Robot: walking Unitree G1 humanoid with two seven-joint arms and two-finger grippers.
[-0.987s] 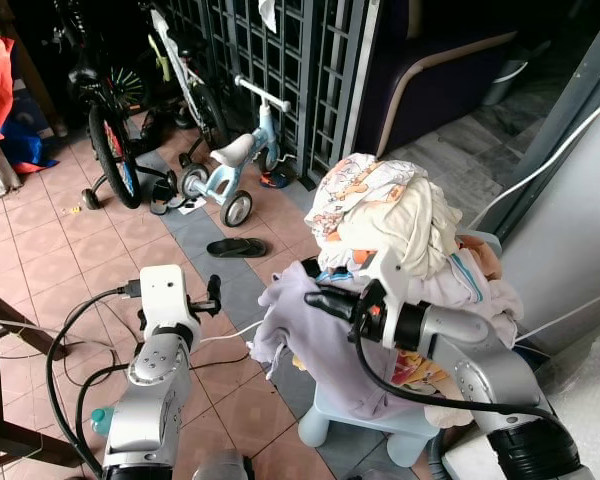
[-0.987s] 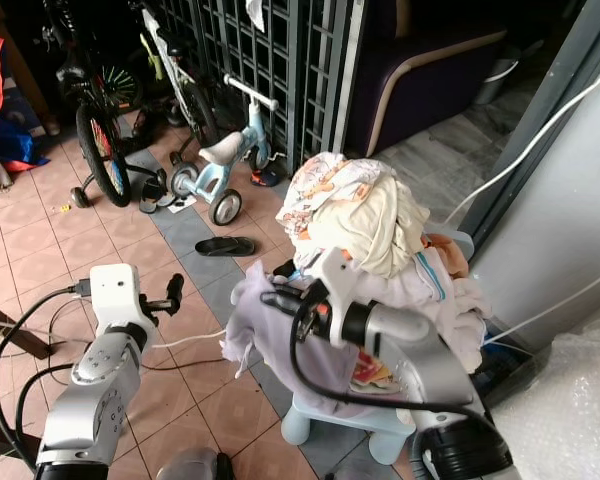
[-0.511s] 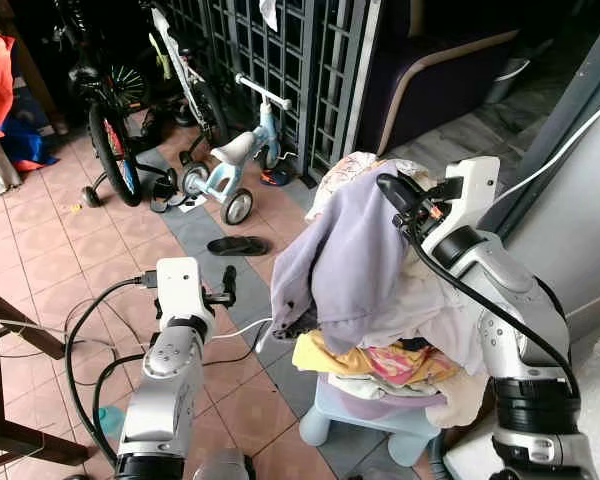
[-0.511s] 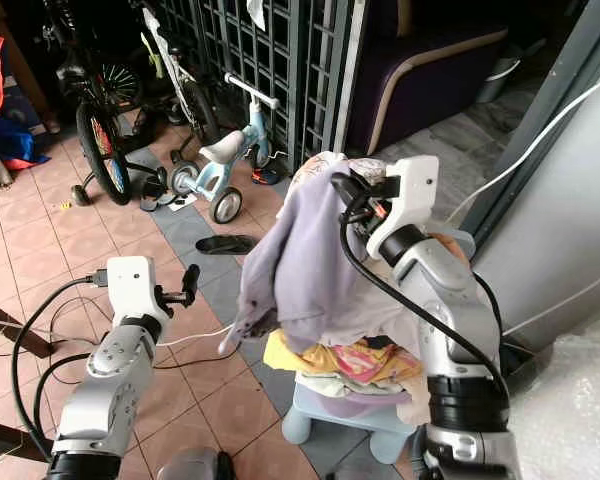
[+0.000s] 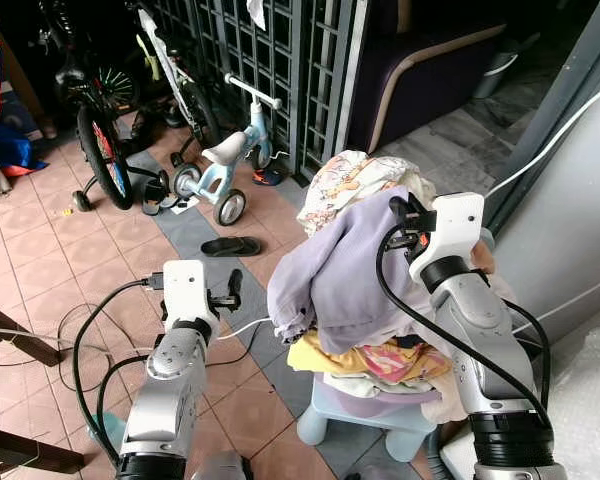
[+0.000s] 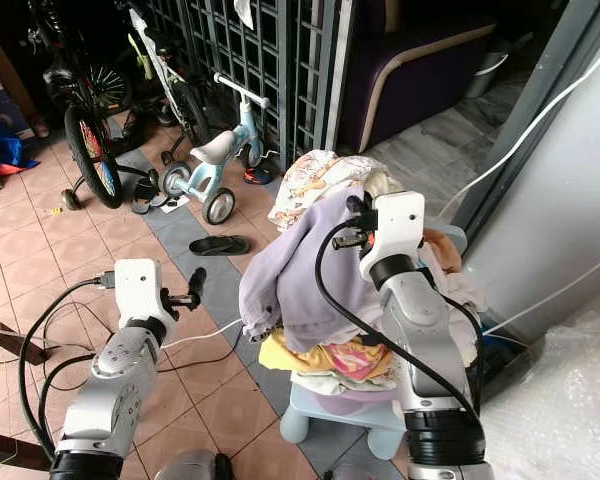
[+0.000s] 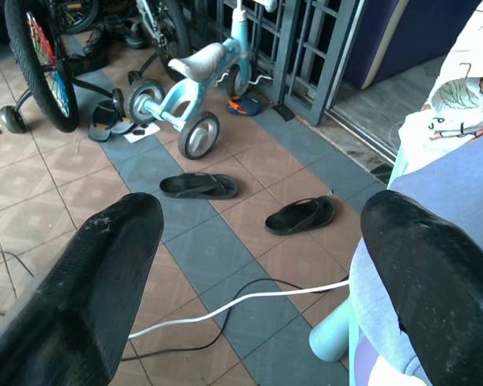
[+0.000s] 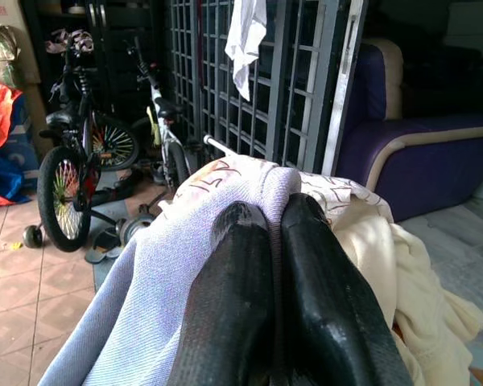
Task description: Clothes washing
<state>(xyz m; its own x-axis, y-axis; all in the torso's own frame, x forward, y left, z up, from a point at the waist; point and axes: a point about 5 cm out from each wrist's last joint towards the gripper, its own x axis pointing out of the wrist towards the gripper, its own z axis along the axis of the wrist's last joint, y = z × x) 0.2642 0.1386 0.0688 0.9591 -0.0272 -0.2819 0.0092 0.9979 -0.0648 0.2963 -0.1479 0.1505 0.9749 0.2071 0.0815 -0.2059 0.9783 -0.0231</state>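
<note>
The right tool [image 8: 274, 241] is closed on a fold of the lavender garment [image 5: 345, 270], pinched at the top of the laundry pile [image 5: 380, 330]. The pile rests on a pale blue stool [image 5: 365, 415] and overhangs its edges. The left tool [image 5: 232, 288] hangs with fingers spread and empty, over tiled floor [image 5: 50, 260] beside the stool. Open floor lies ahead-left. A white cable [image 7: 233, 301], slippers [image 5: 232, 246], a blue tricycle [image 5: 225, 165] and a metal grille [image 5: 280, 70] obstruct beyond.

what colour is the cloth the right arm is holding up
Pale lilac, plain, no print. The cloth shows best in the right wrist view, pinched in the right gripper.
</note>
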